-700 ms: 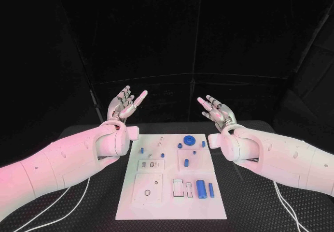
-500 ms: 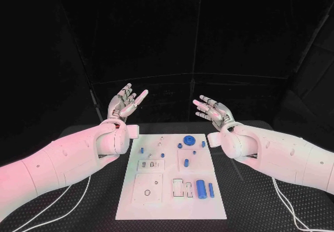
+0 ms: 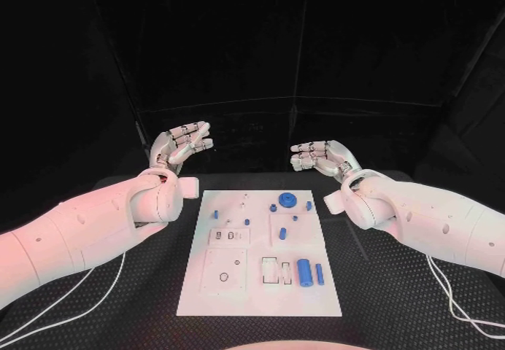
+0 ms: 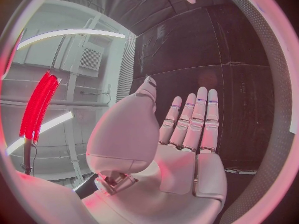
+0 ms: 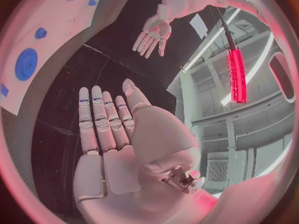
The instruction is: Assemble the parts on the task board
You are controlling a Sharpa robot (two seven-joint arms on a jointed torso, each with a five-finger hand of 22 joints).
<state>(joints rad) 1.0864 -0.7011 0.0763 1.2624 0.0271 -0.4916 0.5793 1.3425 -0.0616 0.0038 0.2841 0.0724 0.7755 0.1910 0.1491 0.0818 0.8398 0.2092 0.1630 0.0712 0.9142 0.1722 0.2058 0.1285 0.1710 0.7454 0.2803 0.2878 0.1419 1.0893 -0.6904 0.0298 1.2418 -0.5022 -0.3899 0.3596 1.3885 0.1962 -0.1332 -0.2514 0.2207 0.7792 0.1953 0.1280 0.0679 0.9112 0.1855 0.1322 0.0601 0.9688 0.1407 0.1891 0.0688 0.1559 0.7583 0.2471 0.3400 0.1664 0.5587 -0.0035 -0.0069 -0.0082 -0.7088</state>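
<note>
White and long, the task board [image 3: 263, 251] runs down the middle of the head view from just below centre toward the bottom edge, its long axis pointing away from the robot. Both hands hang above and beyond its far end, well apart from every part on it, so any coming move has to travel down the frame and in toward the centre line.

Blue parts sit mostly on the board's right half: a round disc [image 3: 286, 198] near the top edge, a small peg [image 3: 283, 233] below it, and a thick cylinder [image 3: 304, 273] with a thin pin [image 3: 320, 274] beside it at lower right, both lying lengthwise along the board. A few small blue pieces [image 3: 214, 215] lie at upper left.

Left of centre in the upper half, the left hand [image 3: 179, 144] is raised with nothing in it; its wrist view shows the fingers [image 4: 198, 115] straight and side by side, palm open. Right of centre at about the same height, the right hand [image 3: 321, 156] is likewise empty, fingers [image 5: 99, 115] extended, with the disc and board edge off to the upper left of its own wrist picture.

By my judgement the right hand is nearer the disc and the cylinder, the left nearer the small pieces; nothing has yet been grasped.
</note>
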